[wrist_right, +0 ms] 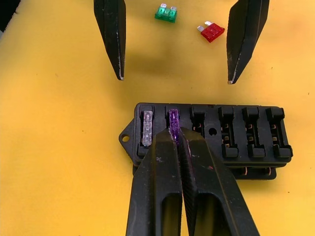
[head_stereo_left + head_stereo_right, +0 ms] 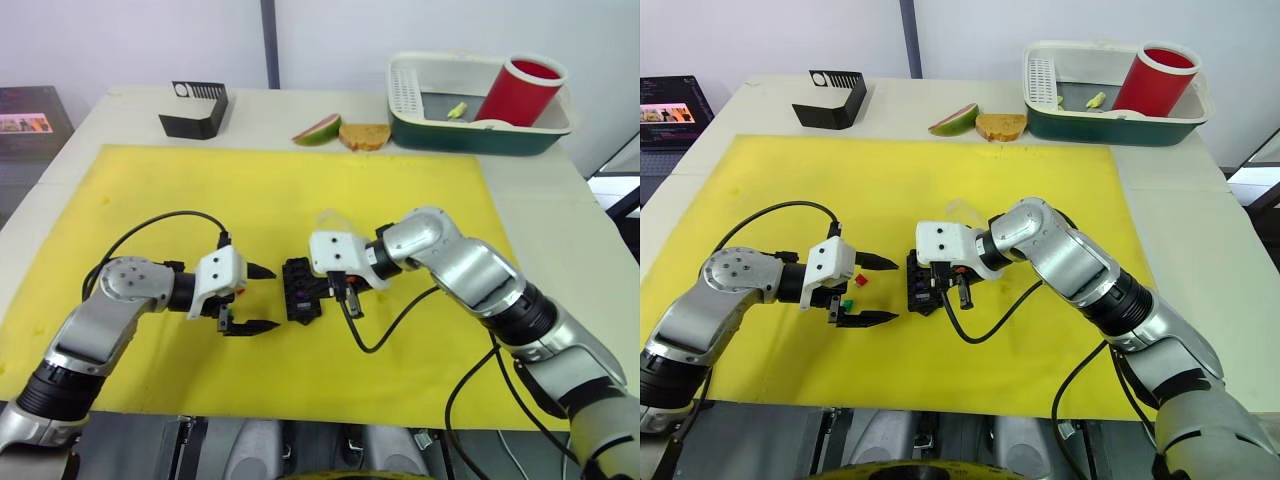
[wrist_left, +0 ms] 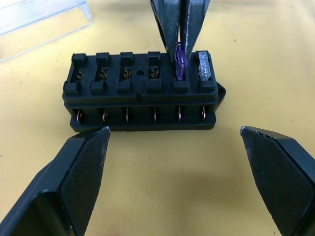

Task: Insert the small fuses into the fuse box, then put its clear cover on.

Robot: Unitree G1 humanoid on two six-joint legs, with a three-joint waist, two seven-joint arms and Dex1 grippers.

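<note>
Right hand (image 1: 173,135) is pinching the purple fuse (image 1: 173,118) into the fuse box (image 1: 246,135); left hand (image 2: 262,298) spread. Tiny, slippery things, so grip the flat faces.

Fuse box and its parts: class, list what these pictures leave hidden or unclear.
- Small black slotted fuse box: in the left eye view the right gripper covers part of it.
- Tiny purple blade fuse: the shut fingertips hide its upper part in the left wrist view.
- Transparent plastic cover: cut off by the left wrist view's edge.
- Amber and blue fuses: whereabouts cannot be told.
</note>
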